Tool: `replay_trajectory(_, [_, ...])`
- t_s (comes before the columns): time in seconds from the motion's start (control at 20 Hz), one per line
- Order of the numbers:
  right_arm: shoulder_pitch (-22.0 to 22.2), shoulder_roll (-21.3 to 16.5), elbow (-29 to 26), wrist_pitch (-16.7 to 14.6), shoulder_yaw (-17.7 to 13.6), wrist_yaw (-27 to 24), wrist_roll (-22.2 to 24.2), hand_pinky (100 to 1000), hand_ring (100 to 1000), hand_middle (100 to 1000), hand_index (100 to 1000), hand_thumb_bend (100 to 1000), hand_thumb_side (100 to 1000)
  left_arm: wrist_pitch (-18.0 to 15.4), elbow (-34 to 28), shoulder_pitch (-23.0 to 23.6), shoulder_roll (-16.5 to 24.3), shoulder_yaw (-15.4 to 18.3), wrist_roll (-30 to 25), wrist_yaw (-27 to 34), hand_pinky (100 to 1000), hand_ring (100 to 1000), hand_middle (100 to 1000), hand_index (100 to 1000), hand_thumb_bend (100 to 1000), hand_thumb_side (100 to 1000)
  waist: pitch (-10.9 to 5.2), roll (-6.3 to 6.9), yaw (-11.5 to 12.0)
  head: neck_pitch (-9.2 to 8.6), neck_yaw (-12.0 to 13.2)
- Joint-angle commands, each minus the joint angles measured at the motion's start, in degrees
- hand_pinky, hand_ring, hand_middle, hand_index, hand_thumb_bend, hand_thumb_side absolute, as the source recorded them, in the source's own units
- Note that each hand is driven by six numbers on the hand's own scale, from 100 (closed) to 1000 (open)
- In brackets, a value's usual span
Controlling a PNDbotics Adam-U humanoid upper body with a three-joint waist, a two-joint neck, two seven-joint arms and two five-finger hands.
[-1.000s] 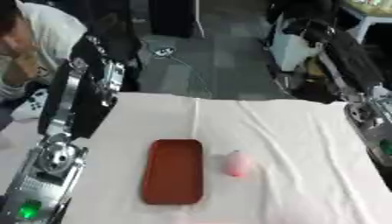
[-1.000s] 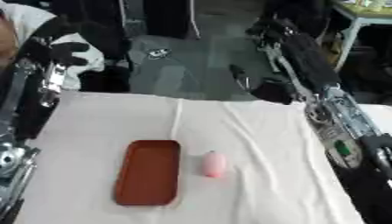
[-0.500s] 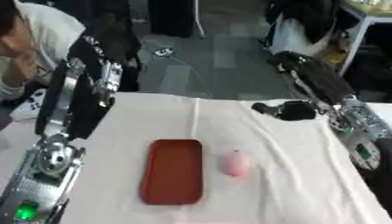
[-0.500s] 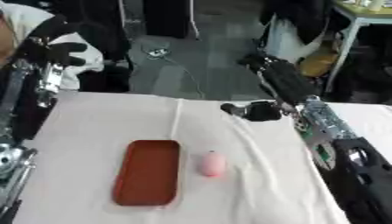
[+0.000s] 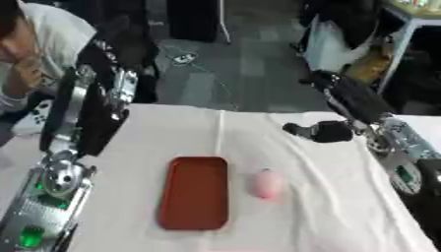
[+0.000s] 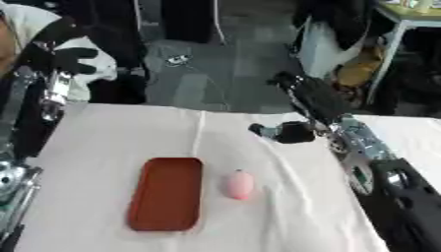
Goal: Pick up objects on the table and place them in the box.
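A shallow red-brown box (image 5: 195, 192) lies lengthwise on the white-clothed table (image 5: 336, 216), a little left of the middle. A small pink rounded object (image 5: 265, 183) rests on the cloth just right of the box, apart from it. My right hand (image 5: 320, 131) is held well above the far right part of the table, pointing left, fingers loosely bent and holding nothing. It is beyond and to the right of the pink object. My left hand (image 6: 67, 43) is raised high at the far left, fingers spread and empty, well away from the box.
My left forearm (image 5: 79, 110) stands upright along the table's left side. A person sits at the far left edge, not touching anything. Beyond the table's far edge is dark floor with cables (image 5: 185, 59) and furniture at the upper right.
My right hand has come down from high beyond the table's far edge and moved left, now still well above the cloth, beyond and to the right of the pink object. The left arm, box and pink object have not moved.
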Motion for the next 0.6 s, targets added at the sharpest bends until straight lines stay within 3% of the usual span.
replay_trajectory(0.05, [-0.3, 0.1, -0.4, -0.1, 0.2, -0.8, 1.0, 663, 814, 831, 900, 596, 763, 0.1, -0.9, -0.8, 1.0, 0.0, -0.1, -0.2, 702, 730, 859, 971, 100, 826, -0.8, 0.05, 0.1, -0.48, 0.0])
replay_trajectory(0.6, [0.0, 1.6, 1.0, -2.7, 2.4, 0.3, 5.8, 686, 824, 831, 896, 570, 801, 0.1, -0.9, -1.2, 1.0, -0.1, -0.4, -0.2, 702, 730, 860, 971, 100, 826, -0.68, 0.04, 0.3, -0.8, 0.0])
